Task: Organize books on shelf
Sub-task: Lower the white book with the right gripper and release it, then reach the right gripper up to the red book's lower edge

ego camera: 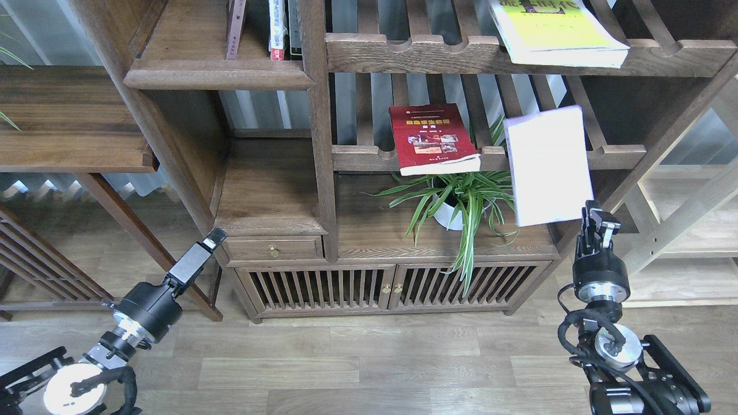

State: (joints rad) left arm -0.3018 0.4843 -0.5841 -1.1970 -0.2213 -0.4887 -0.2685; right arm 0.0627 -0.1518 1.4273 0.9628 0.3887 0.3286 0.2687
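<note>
Head view: a big brown bookcase stands in front of the robot.

The right gripper (597, 219) is just below the bottom right corner of the pale book (548, 164). Its fingers are pinched on that corner. The pale book is tilted, and its top end leans on the front rail of the middle slatted rack (611, 154).

The red book (432, 138) lies flat on that same rack, to the left of the pale book and apart from it. Its front edge sticks out a little over the rail. It is well away from both grippers.

The yellow book (556, 31) lies on the top slatted rack (403, 52), high above the right gripper. Its corner hangs over the front rail.

The left gripper (210, 237) is low on the left side, near the small drawer (274, 249). It holds nothing. It is seen end-on, so I cannot tell for sure if it is open or closed. It is far from all three books.

The solid wooden shelf (219, 75) is at the top left. A few thin books (277, 29) stand upright on it. A green plant (455, 199) in a white pot sits under the red book.
</note>
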